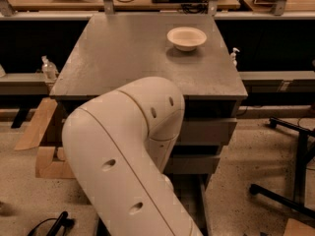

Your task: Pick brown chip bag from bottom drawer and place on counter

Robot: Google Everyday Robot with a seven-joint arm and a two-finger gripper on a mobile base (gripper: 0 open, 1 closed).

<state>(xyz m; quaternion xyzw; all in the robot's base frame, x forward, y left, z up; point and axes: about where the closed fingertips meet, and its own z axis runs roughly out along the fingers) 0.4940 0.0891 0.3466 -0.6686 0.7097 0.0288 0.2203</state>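
- the arm (123,151) is folded over in front of the grey cabinet, so its big cream elbow fills the near middle of the scene. i take this to be the reach down toward the bottom drawer, which sits too low for a straight approach.
- the upper link rises from the near edge toward the cabinet front. it bends sharply at the rounded joint just under the tabletop (123,53) edge, and the forearm drops down behind it.
- the hand is out of sight, somewhere low behind that elbow at the cabinet front. it is shut, but i cannot tell whether it has hold of anything.
- the brown chip bag is hidden too, and so is part of the bottom drawer; only the two upper drawer fronts (206,131) show, to the right of the arm.
- the tabletop carries a pale bowl (186,37) at its far right. the near and left parts look like the easier spot to set the bag down.
- cardboard (37,124) leans by the cabinet's left side, near the arm, so a wide swing that way could catch it.
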